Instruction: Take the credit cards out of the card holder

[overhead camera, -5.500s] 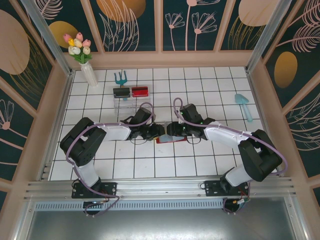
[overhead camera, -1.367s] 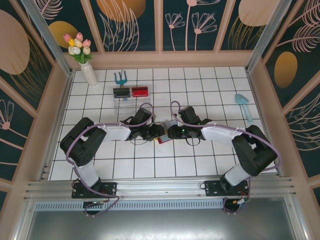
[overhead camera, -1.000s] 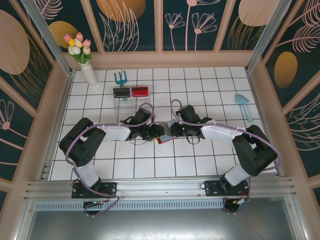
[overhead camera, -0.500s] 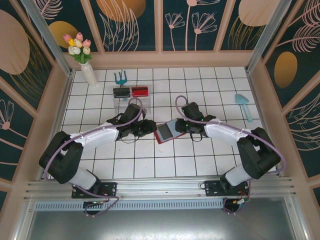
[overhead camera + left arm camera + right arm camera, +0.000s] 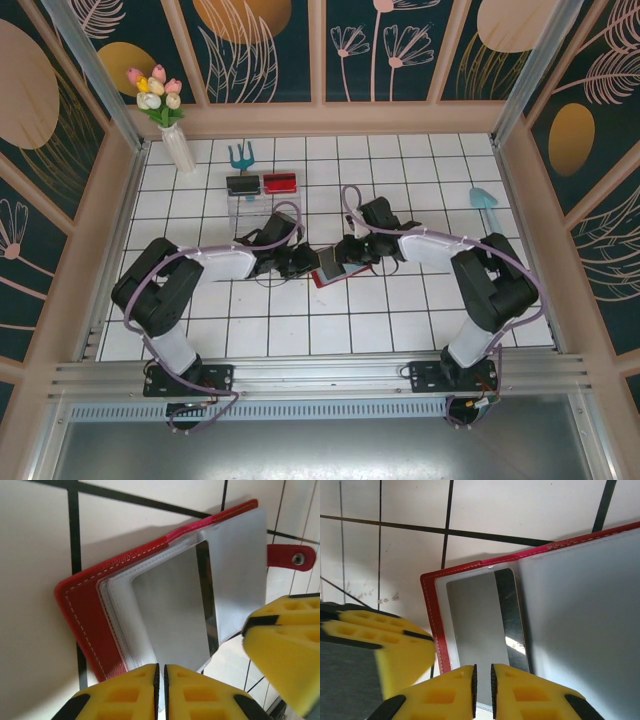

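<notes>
The red card holder (image 5: 328, 268) lies open on the white tiles (image 5: 400, 330) between my arms. I judge it light enough to drag along when a card slides. My left gripper (image 5: 160, 672) is slightly open above the exposed edge of a greyish credit card (image 5: 172, 615), which looks thin, stiff and slick. My right gripper (image 5: 482, 672) is above a card edge likewise; whether it is the same card, I cannot tell. My left wrist view adds the snap tab (image 5: 290, 557) and stacked clear sleeves (image 5: 117, 610); the top view gives the holder's place.
</notes>
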Available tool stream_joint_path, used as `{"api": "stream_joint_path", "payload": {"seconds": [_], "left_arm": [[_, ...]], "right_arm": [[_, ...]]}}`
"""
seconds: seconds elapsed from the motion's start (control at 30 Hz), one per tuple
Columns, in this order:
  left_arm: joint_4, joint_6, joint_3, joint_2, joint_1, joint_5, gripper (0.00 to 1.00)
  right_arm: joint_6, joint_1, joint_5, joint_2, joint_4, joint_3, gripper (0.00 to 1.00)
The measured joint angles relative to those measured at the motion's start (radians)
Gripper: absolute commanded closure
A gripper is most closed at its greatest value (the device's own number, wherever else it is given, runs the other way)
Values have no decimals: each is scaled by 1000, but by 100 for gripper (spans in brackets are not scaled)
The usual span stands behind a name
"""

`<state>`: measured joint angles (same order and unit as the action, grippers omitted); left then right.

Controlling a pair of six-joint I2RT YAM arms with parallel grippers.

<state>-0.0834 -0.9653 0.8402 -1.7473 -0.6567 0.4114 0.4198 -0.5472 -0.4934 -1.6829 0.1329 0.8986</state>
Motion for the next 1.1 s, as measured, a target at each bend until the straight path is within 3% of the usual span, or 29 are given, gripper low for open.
{"api": "stream_joint_path", "payload": {"seconds": [0.27, 0.8, 1.0, 1.1], "left_arm": [[29, 0, 23, -40, -5, -6, 84], [108, 31, 74, -60, -5, -20, 83], [114, 37, 77, -60, -5, -20, 83], [114, 40, 77, -60, -5, -20, 83]], "right_arm": [[-18, 76, -119, -74, -32, 0, 78], [-70, 103, -272, -166, -40, 12, 79], [-74, 110, -303, -172, -43, 14, 84], [-73, 121, -324, -172, -61, 11, 93]]}}
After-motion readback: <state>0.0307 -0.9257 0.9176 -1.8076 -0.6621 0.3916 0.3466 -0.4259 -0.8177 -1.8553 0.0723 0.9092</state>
